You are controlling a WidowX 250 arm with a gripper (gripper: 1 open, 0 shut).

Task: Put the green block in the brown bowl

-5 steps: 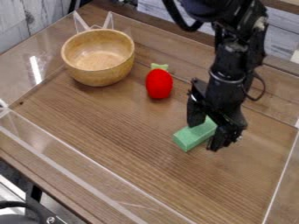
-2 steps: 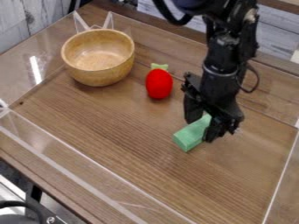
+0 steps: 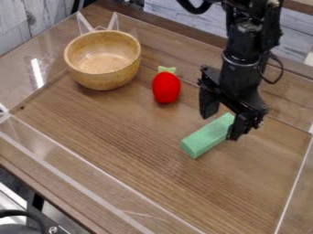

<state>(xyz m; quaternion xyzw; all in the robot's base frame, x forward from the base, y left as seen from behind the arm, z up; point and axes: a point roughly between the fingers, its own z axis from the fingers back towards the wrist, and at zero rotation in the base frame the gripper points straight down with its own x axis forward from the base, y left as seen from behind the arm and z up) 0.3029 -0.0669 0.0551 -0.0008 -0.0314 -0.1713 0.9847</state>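
The green block (image 3: 206, 140) lies flat on the wooden table, right of centre, angled from lower left to upper right. My gripper (image 3: 224, 121) points down over the block's far end, open, with nothing held. One of its black fingers (image 3: 207, 102) stands behind the block and the other sits at the block's upper right tip; whether it touches the block I cannot tell. The brown bowl (image 3: 102, 42) stands empty at the back left, well apart from block and gripper.
A red strawberry toy (image 3: 167, 86) stands between the bowl and the gripper. A low clear plastic wall (image 3: 73, 160) rims the table's front and left sides. Cables and a pale wall lie behind the arm at the back right.
The gripper has lifted slightly and shifted toward the back right while rolling a little, so more of the green block now shows. The block has stayed on the table.
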